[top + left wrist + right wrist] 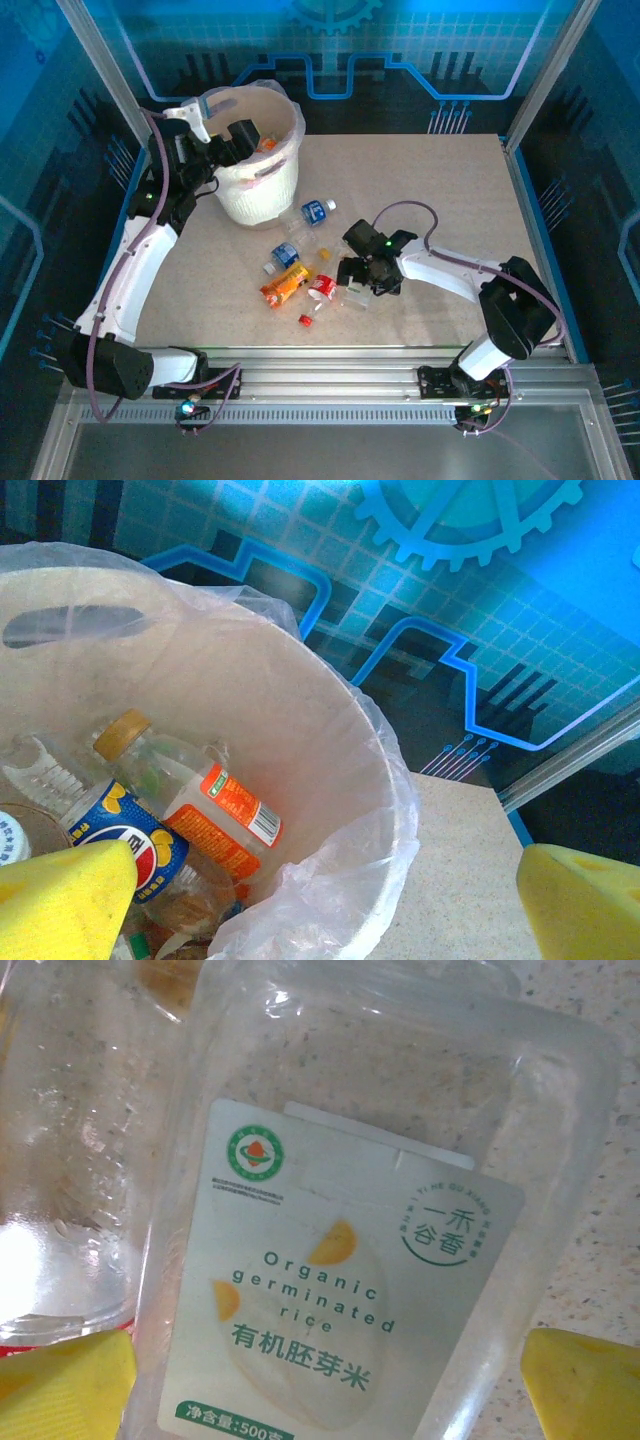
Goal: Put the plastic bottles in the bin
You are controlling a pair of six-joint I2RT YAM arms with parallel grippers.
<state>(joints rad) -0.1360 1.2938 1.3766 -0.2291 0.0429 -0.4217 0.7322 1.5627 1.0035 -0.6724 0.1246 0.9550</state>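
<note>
The white bin [262, 190] with its bag liner stands at the back left. My left gripper [238, 138] hovers over its mouth, open and empty. In the left wrist view the yellow pads [62, 900] stand wide apart above the bin's rim [395, 810]; an orange-label bottle [215, 820] and a blue-label bottle [128, 842] lie inside. Mid-table, my right gripper [362, 280] is open, low over a clear bottle with a white label [340, 1260] that lies between its pads [585, 1385]. Blue-label and red-label [322, 285] bottles and an orange packet lie on the table.
Another blue-label bottle [284, 256] lies among the loose ones, and a small red cap [305, 320] sits near the front. Metal frame posts [545, 75] and blue panels close in the table's back and sides. Bare tabletop [450, 190] stretches to the back right.
</note>
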